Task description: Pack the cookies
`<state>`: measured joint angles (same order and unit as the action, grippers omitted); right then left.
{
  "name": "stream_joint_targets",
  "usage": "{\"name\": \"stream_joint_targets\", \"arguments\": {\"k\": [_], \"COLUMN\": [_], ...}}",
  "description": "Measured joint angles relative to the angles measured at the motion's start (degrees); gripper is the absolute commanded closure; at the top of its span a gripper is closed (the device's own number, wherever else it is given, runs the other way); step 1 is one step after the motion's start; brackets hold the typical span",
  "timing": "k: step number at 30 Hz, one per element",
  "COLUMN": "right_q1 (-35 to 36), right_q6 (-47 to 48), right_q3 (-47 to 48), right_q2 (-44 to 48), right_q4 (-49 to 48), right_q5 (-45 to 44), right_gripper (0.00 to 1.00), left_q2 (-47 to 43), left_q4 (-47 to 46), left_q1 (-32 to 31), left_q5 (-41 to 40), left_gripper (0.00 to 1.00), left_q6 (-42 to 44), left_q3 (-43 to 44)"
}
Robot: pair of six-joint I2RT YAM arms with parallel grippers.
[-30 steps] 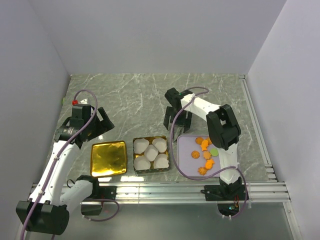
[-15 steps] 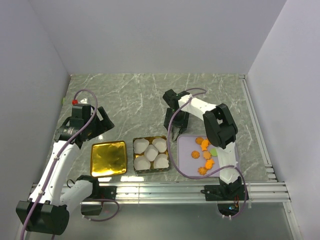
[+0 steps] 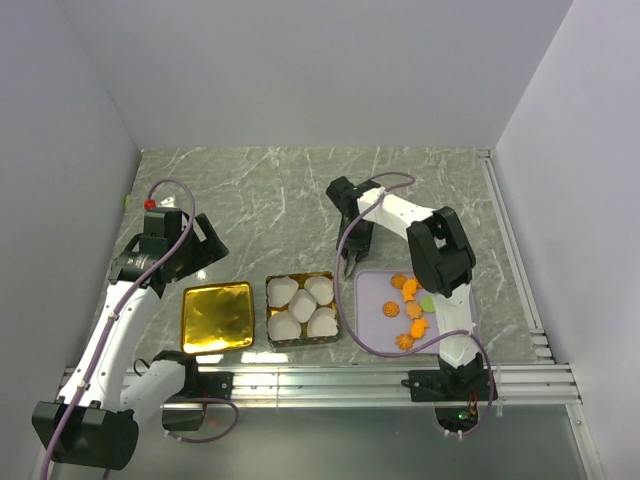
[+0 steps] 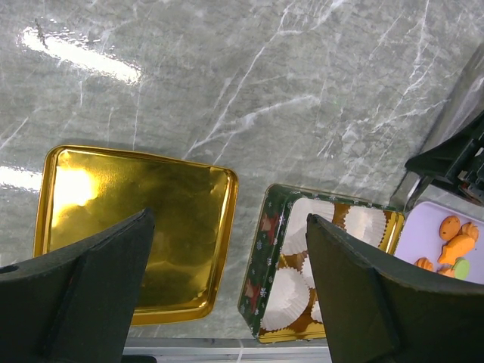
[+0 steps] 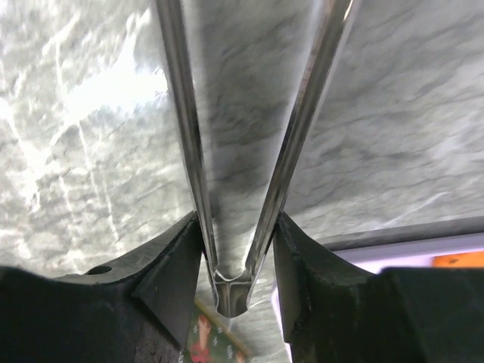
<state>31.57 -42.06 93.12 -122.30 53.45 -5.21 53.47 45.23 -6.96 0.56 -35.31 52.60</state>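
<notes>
The right jaws clamp metal tongs (image 5: pixel 186 136) near the hinge, judged ready to lift the cookies (image 3: pixel 408 302) lying on the lavender tray (image 3: pixel 371 300) into the paper-cup tin (image 4: pixel 255 274). The left jaws stand wide and empty above the gold lid (image 4: pixel 151 219).

Place: robot lab cell
Signs: white walls (image 3: pixel 300 70) are enclosing a table (image 3: pixel 270 190); arms (image 3: pixel 112 325) are sitting on a rail (image 3: pixel 330 378)
</notes>
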Motion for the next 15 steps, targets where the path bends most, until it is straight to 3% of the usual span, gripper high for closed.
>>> {"name": "stream_joint_targets", "arguments": {"k": [8, 15], "right_q1": [-1.3, -1.6], "right_q6": [1.9, 3.1], "right_q3": [4.2, 5.1], "right_q2": [1.8, 14.0], "right_q4": [3.0, 6.2], "right_q5": [-4.9, -6.4], "right_gripper": [0.55, 0.55], "left_q2": [0.0, 0.0], "left_q4": [-0.4, -0.8], "left_q1": [0.0, 0.0], "left_q5": [0.0, -0.5], "left_gripper": [0.13, 0.14], "left_q6": [0.0, -0.1], "left_q3": [-0.5, -0.8]}}
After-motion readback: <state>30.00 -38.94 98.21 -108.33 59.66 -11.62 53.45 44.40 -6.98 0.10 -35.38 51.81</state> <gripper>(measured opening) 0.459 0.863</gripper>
